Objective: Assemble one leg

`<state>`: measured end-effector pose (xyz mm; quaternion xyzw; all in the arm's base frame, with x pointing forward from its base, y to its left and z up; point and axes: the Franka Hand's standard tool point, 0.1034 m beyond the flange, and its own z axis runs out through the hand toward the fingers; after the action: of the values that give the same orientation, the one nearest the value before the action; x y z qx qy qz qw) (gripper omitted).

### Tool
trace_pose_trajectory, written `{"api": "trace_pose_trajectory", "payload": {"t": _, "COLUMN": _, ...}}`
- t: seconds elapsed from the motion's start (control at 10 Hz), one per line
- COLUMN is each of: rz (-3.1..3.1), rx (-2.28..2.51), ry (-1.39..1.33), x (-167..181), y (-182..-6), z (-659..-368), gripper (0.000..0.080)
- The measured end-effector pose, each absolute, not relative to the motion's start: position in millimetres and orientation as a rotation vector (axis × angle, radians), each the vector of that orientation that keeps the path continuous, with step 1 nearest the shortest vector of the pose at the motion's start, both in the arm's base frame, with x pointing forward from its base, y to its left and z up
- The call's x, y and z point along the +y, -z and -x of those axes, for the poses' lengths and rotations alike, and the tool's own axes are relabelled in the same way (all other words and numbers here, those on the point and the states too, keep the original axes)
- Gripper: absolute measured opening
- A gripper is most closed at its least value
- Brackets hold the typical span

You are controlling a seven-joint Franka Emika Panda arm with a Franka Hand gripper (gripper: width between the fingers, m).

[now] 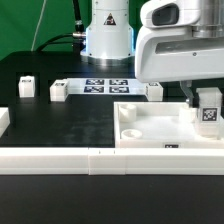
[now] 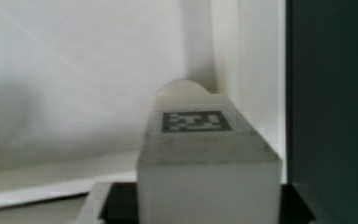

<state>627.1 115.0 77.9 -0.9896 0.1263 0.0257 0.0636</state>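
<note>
My gripper (image 1: 205, 98) is shut on the leg (image 1: 208, 113), a small white block with a black-and-white tag on one face. It holds the leg upright over the corner of the wide white tray-like piece (image 1: 150, 128) at the exterior view's right. I cannot tell whether the leg touches the piece. In the wrist view the leg (image 2: 202, 160) fills the space between the dark fingers (image 2: 123, 200), tag side facing the camera, with the white piece (image 2: 87, 90) behind it.
Three more small white blocks (image 1: 27, 87), (image 1: 59, 91), (image 1: 155, 91) stand on the black table. The marker board (image 1: 105, 85) lies at the back by the arm's base. Long white border rails (image 1: 90, 158) run along the front, and another rail (image 1: 4, 120) stands at the exterior view's left edge.
</note>
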Motion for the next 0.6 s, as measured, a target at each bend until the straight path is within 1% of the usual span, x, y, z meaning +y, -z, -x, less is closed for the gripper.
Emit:
{"api": "trace_pose_trajectory", "payload": {"t": 0.2, "rz": 2.909, "rx": 0.822, "ry": -0.105, "x": 114.1, "y": -77.6, "z": -626.9, "gripper": 0.0294}}
{"api": "trace_pose_trajectory", "payload": {"t": 0.6, "rz": 2.673, "rx": 1.456, "ry": -0.139, "x": 114.4, "y": -77.2, "z": -626.3, "gripper": 0.0294}}
